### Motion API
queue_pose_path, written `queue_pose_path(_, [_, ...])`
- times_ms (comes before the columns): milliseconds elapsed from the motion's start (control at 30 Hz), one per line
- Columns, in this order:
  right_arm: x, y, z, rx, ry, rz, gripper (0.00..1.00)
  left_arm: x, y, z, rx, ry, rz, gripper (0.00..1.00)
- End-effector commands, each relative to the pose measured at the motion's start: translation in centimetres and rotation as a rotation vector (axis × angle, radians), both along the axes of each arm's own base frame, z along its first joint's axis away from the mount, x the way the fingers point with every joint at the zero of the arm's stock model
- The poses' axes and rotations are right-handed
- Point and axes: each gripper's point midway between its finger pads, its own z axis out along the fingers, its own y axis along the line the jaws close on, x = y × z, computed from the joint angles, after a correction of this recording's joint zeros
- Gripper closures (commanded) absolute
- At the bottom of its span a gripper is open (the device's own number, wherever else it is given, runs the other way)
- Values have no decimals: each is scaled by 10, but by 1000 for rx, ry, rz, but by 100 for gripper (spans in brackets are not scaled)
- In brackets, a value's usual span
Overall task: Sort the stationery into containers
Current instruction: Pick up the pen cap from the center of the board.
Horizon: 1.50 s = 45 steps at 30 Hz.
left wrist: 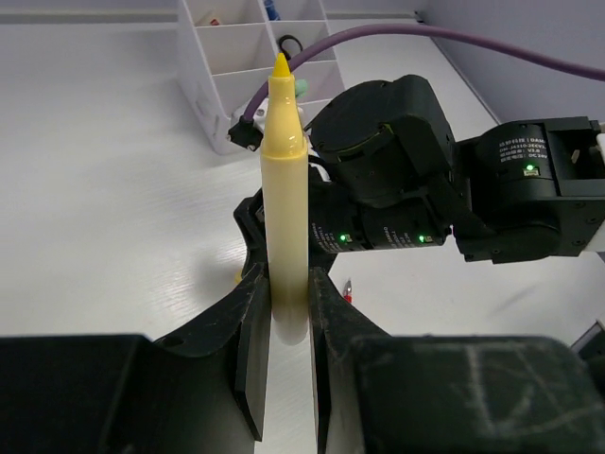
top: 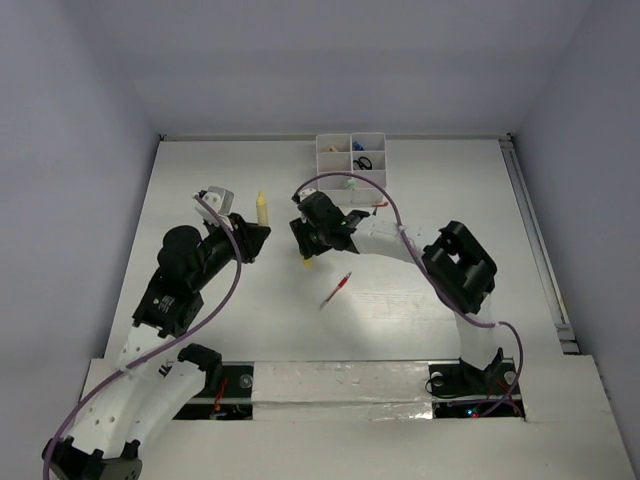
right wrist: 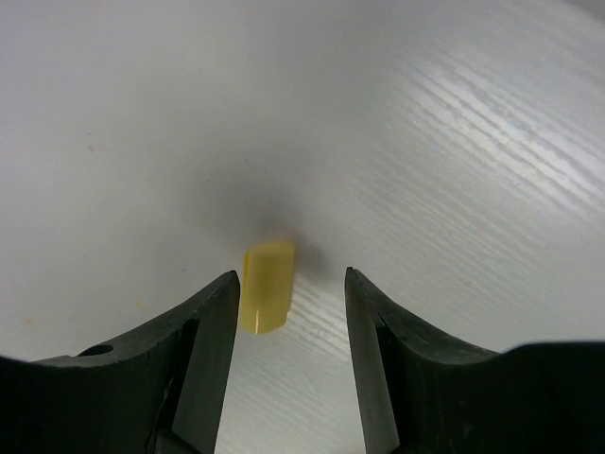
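My left gripper point(left wrist: 288, 284) is shut on the lower end of a cream-bodied yellow marker point(left wrist: 285, 180), which sticks out uncapped with its pointed tip toward the white organizer tray point(left wrist: 248, 71). In the top view the marker point(top: 262, 208) juts from the left gripper point(top: 255, 232) at centre left. My right gripper point(right wrist: 288, 293) hangs open just above the table over a small yellow cap point(right wrist: 267, 287), which lies near the left finger without touching either. From above, the cap point(top: 308, 264) lies under the right gripper point(top: 309, 253). A red pen point(top: 337, 290) lies on the table nearby.
The tray point(top: 338, 140) stands at the back centre and holds black scissors point(top: 363, 161), a pale-green item point(top: 349, 184) and other small pieces. A small red item point(top: 378, 206) lies beside the right arm. The right arm's wrist point(left wrist: 388, 161) fills the space just ahead of the left gripper.
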Motion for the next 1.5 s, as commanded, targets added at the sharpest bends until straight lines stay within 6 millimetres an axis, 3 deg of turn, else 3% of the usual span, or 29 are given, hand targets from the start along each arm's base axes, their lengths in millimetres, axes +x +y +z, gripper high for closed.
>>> queue_pose_path(0, [2, 4, 2, -141, -63, 38, 46, 6, 19, 21, 3, -62, 106, 100])
queue_pose_path(167, [2, 1, -9, -253, -61, 49, 46, 8, 37, 23, 10, -69, 208, 100])
queue_pose_path(433, [-1, 8, -19, -339, -62, 92, 47, 7, 36, 23, 8, -73, 201, 100])
queue_pose_path(567, [-1, 2, -28, -395, -41, 95, 51, 7, 35, 24, 7, -76, 193, 100])
queue_pose_path(767, [-1, -1, -33, -418, -22, 59, 64, 6, 34, 24, 7, -78, 184, 100])
queue_pose_path(967, [-1, -7, -35, -446, -12, 40, 87, 4, 31, 24, 4, -80, 167, 100])
queue_pose_path(1000, [-2, -7, -33, -445, -13, 40, 95, 4, 30, 23, 3, -80, 162, 100])
queue_pose_path(1100, [-1, -7, -20, -413, -41, 31, 100, 3, 25, 22, -2, -80, 132, 100])
queue_pose_path(1167, [11, -5, 9, -312, -74, -3, 100, 0, 17, 23, -16, -83, 84, 100])
queue_pose_path(1233, [4, -3, 17, -199, -33, 12, 100, -3, 8, 23, -30, -81, 35, 100])
queue_pose_path(1267, [17, 2, 55, -59, -84, -23, 100, -7, -1, 24, -46, -84, -22, 100])
queue_pose_path(1300, [19, 4, 68, 13, -99, -24, 100, -10, -5, 25, -55, -85, -51, 100])
queue_pose_path(1333, [6, 2, 62, 65, -55, 5, 100, -11, -9, 25, -62, -83, -74, 100])
queue_pose_path(1367, [15, 6, 102, 215, -110, -29, 100, -14, -15, 26, -70, -87, -114, 100])
queue_pose_path(1400, [15, 5, 113, 275, -119, -34, 100, -15, -18, 26, -78, -80, -129, 100])
queue_pose_path(1433, [4, 3, 108, 316, -84, -11, 100, -16, -20, 24, -82, -69, -142, 100])
queue_pose_path(1467, [9, 9, 131, 430, -119, -23, 100, -18, -25, 30, -95, -90, -175, 100])
